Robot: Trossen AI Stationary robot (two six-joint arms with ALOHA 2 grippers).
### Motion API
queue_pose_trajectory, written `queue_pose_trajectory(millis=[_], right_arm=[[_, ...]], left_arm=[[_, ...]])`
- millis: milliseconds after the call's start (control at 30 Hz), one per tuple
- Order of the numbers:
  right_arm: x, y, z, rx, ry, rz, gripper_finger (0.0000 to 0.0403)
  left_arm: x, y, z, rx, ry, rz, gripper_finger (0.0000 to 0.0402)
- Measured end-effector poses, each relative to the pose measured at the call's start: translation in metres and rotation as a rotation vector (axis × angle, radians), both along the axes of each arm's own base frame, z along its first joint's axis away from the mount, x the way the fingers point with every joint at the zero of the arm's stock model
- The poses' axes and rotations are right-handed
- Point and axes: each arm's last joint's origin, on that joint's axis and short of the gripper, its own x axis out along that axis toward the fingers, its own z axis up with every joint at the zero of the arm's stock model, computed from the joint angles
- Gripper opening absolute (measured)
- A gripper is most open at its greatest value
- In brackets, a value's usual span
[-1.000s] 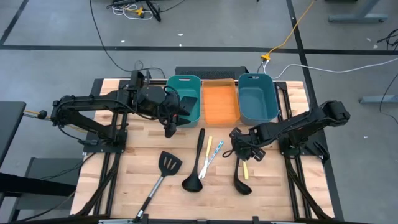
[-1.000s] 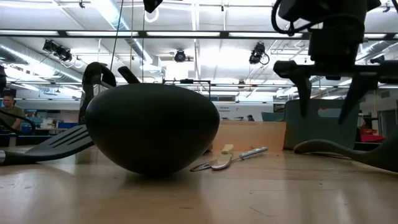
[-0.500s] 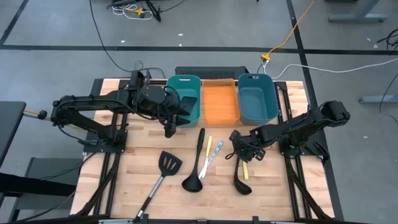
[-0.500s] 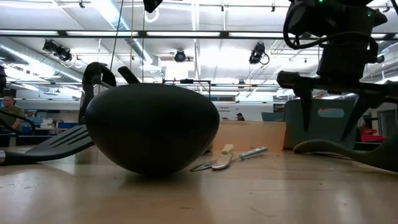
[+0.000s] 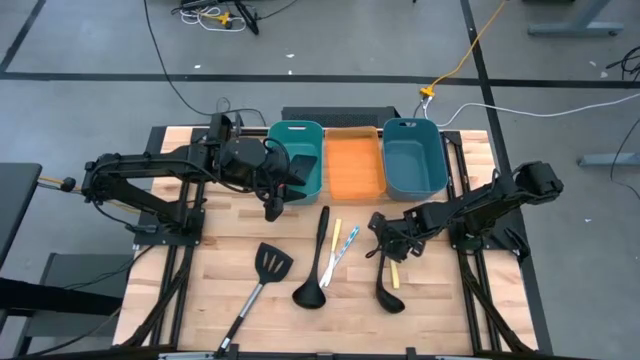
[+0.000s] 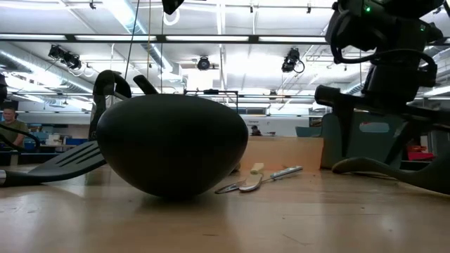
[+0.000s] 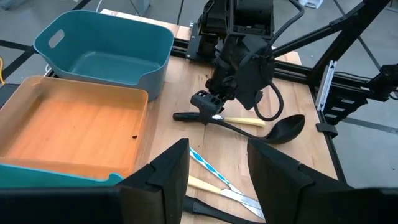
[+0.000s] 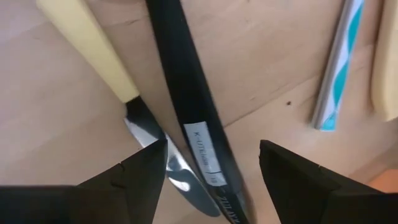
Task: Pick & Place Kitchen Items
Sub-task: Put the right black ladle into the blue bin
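Ladle handle [image 8: 186, 118], white label unreadable, lies between the right gripper's [image 8: 208, 180] wide-spread fingers.

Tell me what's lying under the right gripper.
The right gripper, fingers open, hangs over the ladle handle, with the yellow-handled knife beside it. The arm hides where they cross in the high view.

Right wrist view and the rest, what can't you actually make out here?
- Right wrist view: the black ladle handle and yellow-handled knife are cut by the frame edges; the ladle's bowl is out of view.
- Low view: a ladle bowl hides the table behind it.
- High view: the right pincer covers the handle under it.
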Motion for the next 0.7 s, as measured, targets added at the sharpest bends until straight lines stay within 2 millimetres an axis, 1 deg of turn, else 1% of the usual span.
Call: queue_pose_trajectory(millis=[200,433,700], right_arm=[[0.0011,0.0001,0.0002,-0.003,-0.01,0.01,0.026],[0.0041,0.0007,-0.0072,-0.01,0.009,0.012,0.026],[0.0086,0.0008,-0.0084,-0.043,-0.025,0.021,0.0255]], left_arm=[[0.0,0.0,0.0,0.0,0.0,0.0,0.0167],[0.0,-0.0001,0.0,0.0,0.0,0.0,0.0167],[0.0,0.0001,0.0,-0.006,0.0,0.003,0.0167]])
